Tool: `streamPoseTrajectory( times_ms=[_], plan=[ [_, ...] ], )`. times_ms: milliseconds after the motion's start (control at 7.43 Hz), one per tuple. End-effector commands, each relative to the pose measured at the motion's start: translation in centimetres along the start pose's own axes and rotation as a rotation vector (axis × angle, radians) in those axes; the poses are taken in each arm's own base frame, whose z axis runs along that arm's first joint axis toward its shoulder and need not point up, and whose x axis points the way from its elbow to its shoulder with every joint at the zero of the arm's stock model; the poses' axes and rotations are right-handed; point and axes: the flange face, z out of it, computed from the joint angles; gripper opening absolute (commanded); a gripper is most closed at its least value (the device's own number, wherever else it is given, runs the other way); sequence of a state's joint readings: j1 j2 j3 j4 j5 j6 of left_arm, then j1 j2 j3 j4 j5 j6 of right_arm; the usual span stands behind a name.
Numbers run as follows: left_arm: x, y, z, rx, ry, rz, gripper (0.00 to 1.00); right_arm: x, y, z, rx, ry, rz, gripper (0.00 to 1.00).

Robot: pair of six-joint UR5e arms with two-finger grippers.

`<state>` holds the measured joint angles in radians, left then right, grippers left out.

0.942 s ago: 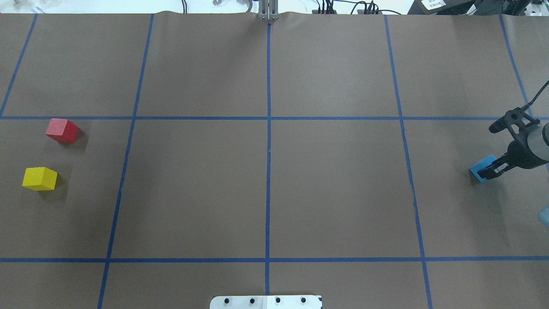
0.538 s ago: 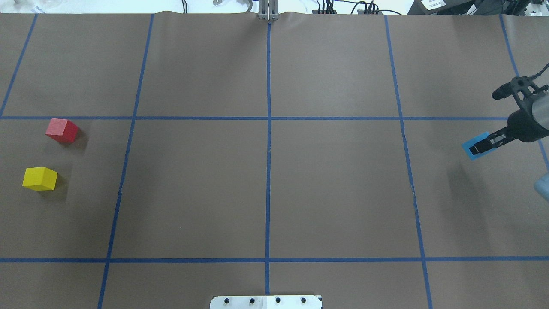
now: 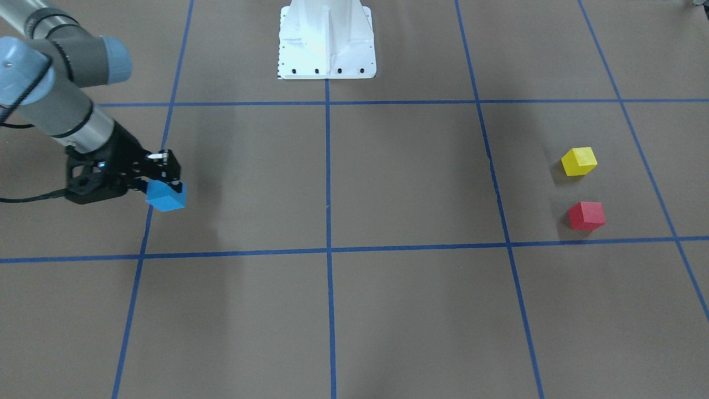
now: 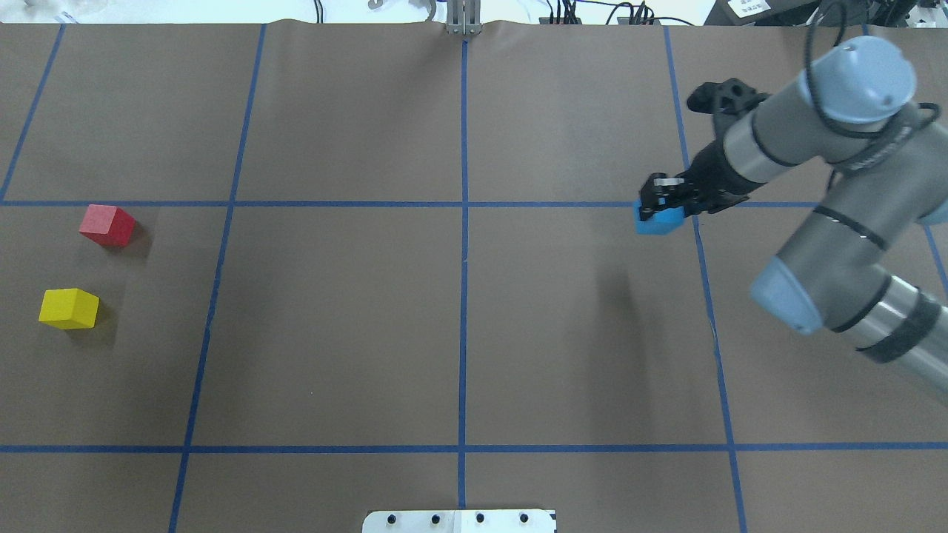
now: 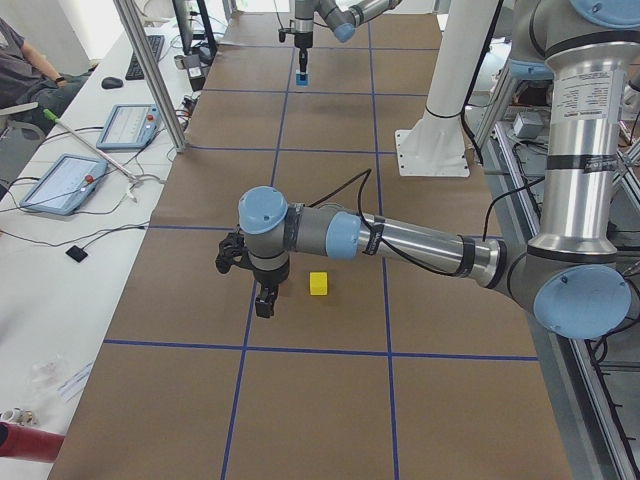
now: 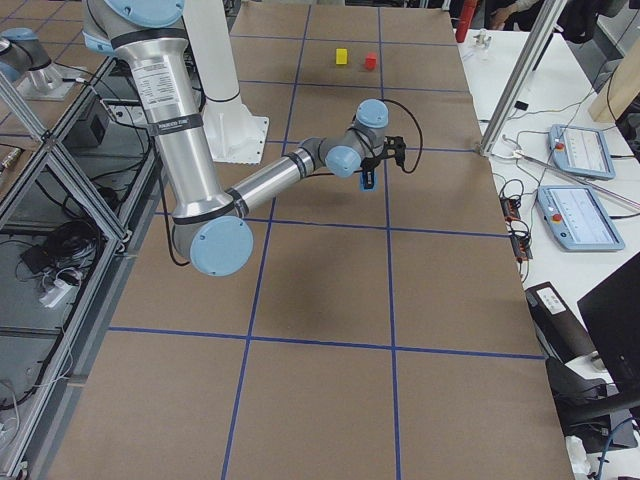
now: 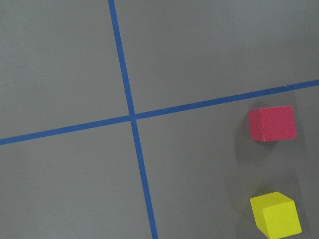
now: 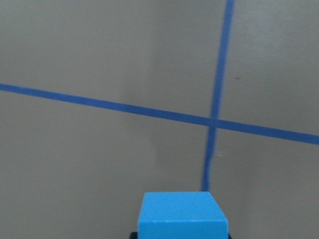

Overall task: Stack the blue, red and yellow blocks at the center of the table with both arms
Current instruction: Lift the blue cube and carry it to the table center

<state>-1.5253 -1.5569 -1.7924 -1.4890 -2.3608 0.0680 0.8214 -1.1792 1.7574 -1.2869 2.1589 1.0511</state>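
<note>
My right gripper (image 4: pixel 661 208) is shut on the blue block (image 4: pixel 659 223) and holds it above the table, right of centre near a tape crossing. The blue block also shows in the front view (image 3: pixel 166 198) and at the bottom of the right wrist view (image 8: pixel 182 215). The red block (image 4: pixel 107 223) and the yellow block (image 4: pixel 68 308) sit on the table at the far left, apart from each other. The left wrist view shows the red block (image 7: pixel 272 123) and the yellow block (image 7: pixel 275 214) from above. My left gripper (image 5: pixel 264 300) shows only in the exterior left view, beside the yellow block (image 5: pixel 318 283); I cannot tell whether it is open or shut.
The brown table cover carries a grid of blue tape lines (image 4: pixel 464 244). The white robot base (image 3: pixel 327 39) stands at the table's near edge. Operator desks with tablets (image 5: pixel 70 180) lie beyond the far edge.
My right arm has lifted the blue block off the table at the far right and carried it left, towards the centre. The red and yellow blocks have not moved.
</note>
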Motion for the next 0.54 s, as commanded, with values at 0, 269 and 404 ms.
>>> streamPoseTrajectory(
  times_ms=[0,269,404],
  plan=[
    [0.0,0.3,0.1,-0.002,0.000,0.002,1.00,-16.2,-1.5,3.2,0.054,0.027,0.097,0.00],
    [0.3,0.2,-0.2,0.004,0.001,0.004,1.00,-22.6,-3.7,7.1,0.026,0.060,0.124,0.00],
    [0.3,0.2,-0.2,0.004,0.002,0.005,1.00,-25.0,-4.2,9.1,0.004,0.088,0.128,0.00]
  ],
)
